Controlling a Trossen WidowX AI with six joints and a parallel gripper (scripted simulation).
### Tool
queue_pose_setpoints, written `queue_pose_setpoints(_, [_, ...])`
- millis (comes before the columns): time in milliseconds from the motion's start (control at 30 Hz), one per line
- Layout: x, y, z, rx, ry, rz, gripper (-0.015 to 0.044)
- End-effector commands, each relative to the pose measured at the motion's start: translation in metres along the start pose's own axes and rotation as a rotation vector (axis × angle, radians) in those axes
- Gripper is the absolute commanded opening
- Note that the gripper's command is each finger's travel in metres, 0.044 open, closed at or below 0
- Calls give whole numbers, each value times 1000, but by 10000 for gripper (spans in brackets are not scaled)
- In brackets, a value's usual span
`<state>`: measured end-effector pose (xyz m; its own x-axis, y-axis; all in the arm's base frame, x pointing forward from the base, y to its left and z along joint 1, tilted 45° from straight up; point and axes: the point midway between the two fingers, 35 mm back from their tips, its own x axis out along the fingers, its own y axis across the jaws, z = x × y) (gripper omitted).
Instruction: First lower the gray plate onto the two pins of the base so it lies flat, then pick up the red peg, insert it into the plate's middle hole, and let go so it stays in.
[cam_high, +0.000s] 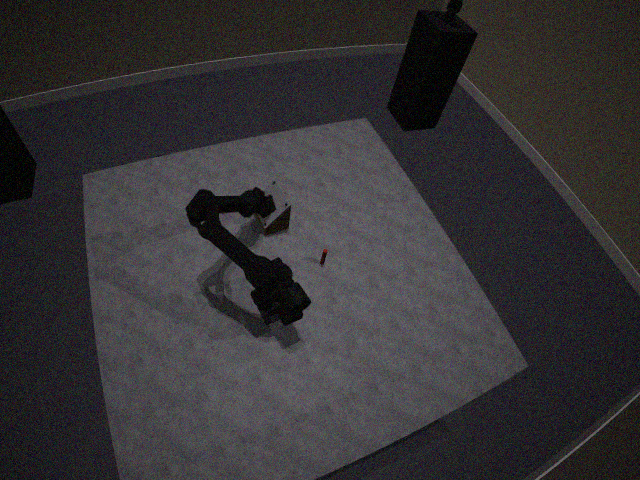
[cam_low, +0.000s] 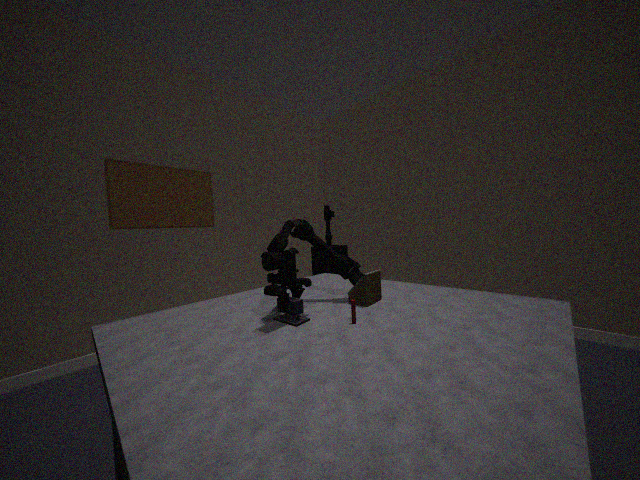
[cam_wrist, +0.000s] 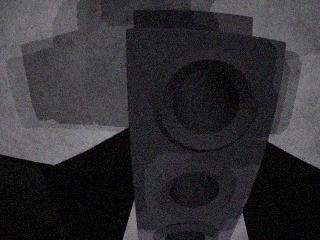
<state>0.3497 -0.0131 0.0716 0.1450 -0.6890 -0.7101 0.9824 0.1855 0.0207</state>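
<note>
The gray plate (cam_wrist: 146, 90) fills the middle of the wrist view, its holes showing, with the black fingers on either side. My gripper (cam_low: 291, 312) (cam_wrist: 188, 132) is shut on it, low above the base; in the top view the arm hides the fingers. The base (cam_low: 297, 322) lies on the table under the gripper. A darker edge (cam_wrist: 162, 20) beyond the plate's far end may be part of the base. The pins are hidden, so I cannot tell how they line up with the plate. The red peg (cam_high: 323, 257) (cam_low: 353, 311) stands upright on the table, apart from the gripper.
A brownish wedge-shaped panel (cam_high: 279, 222) (cam_low: 370, 290) stands by the arm's foot, behind the peg in the exterior view. The pale table top (cam_high: 392, 320) (cam_low: 351, 392) carries the arm's shadow. A dark pillar (cam_high: 433, 69) stands beyond the table. The light is dim and the pictures are grainy.
</note>
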Motion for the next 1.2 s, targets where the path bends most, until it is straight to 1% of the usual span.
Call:
queue_pose_setpoints(0, [8, -3, 0, -10, -5, -9, 0])
queue_pose_setpoints(233, [18, -3, 0, -10, -5, -9, 0])
queue_pose_setpoints(267, [13, -1, 0, 0, -1, -2, 0])
queue_pose_setpoints(467, [13, -1, 0, 0, -1, -2, 0])
queue_pose_setpoints(1000, [13, -1, 0, 0, -1, -2, 420])
queue_pose_setpoints(1033, [13, -1, 0, 0, -1, -2, 440])
queue_pose_setpoints(1133, [11, 0, 0, 0, -1, -2, 440])
queue_pose_setpoints(1167, [4, 1, 0, -1, 1, -2, 440])
